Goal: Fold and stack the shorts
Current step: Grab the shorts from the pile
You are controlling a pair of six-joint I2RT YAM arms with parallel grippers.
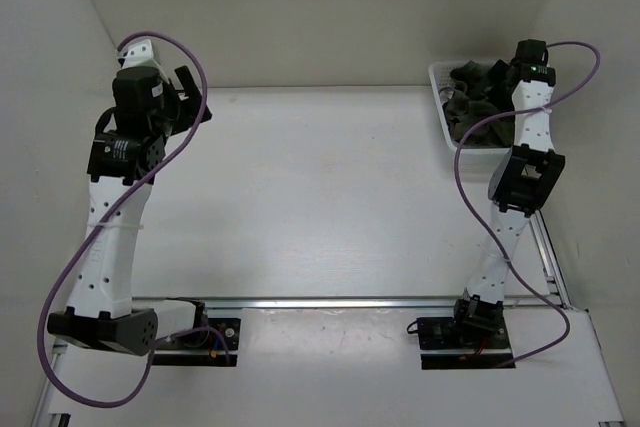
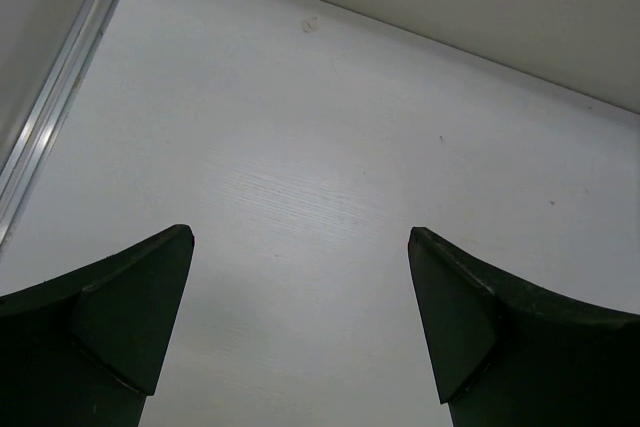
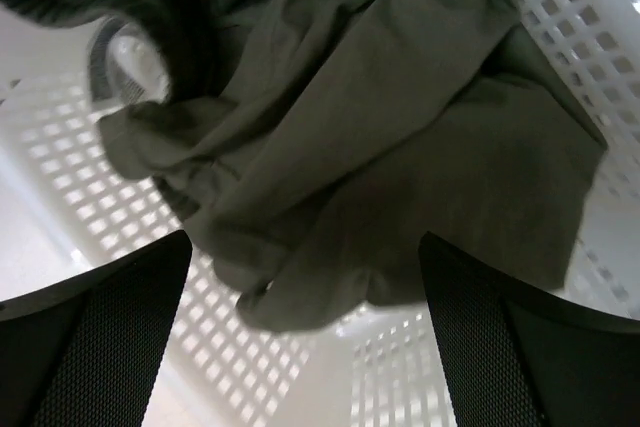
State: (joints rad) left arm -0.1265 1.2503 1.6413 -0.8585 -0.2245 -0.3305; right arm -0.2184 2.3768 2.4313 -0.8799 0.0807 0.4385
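Observation:
The dark olive-green shorts (image 1: 468, 99) lie crumpled in a white lattice basket (image 1: 437, 87) at the table's back right. In the right wrist view the shorts (image 3: 380, 127) fill the frame as bunched folds over the basket wall (image 3: 80, 177). My right gripper (image 1: 497, 75) hangs over the basket, open, its fingers either side of a low fold of cloth (image 3: 305, 247), holding nothing. My left gripper (image 1: 190, 97) is open and empty above the bare white table at the back left (image 2: 300, 237).
The white enclosure walls stand close behind and beside both arms. A metal rail (image 1: 360, 301) runs along the near side of the table, and another (image 2: 55, 97) shows along the table's edge in the left wrist view. Purple cables loop off both arms.

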